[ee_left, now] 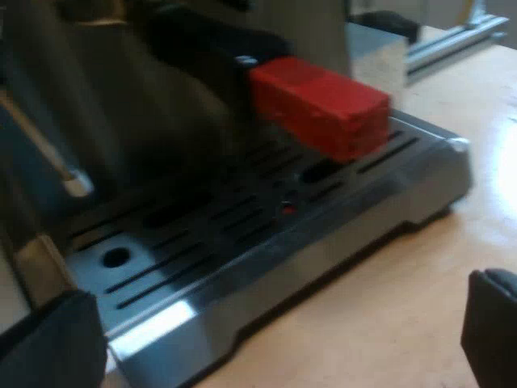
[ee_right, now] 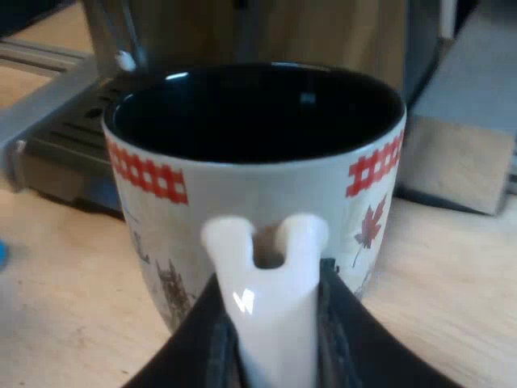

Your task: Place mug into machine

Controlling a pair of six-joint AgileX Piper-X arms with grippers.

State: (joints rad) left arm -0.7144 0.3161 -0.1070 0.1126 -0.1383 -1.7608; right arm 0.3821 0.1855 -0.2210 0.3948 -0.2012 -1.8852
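A white mug (ee_right: pixel 258 194) with a dark inside, red checks and a maple leaf stands upright close to my right gripper (ee_right: pixel 271 339), whose black fingers are shut on the mug's white handle (ee_right: pixel 271 307). The mug is over the wooden table, just before the espresso machine's drip tray (ee_right: pixel 73 129). My left gripper (ee_left: pixel 283 347) is open, its black fingertips (ee_left: pixel 56 339) wide apart with nothing between them, near the front of the metal drip tray (ee_left: pixel 242 242). Above that tray the red end (ee_left: pixel 323 105) of the holder's dark handle sticks out from the machine.
A steam wand tip (ee_left: pixel 73 182) hangs over the tray's side. The wooden tabletop (ee_left: pixel 388 307) runs along the tray's front edge. A metal rail (ee_left: pixel 452 40) lies beyond the machine. A wooden block (ee_right: pixel 460 162) stands beside the machine near the mug.
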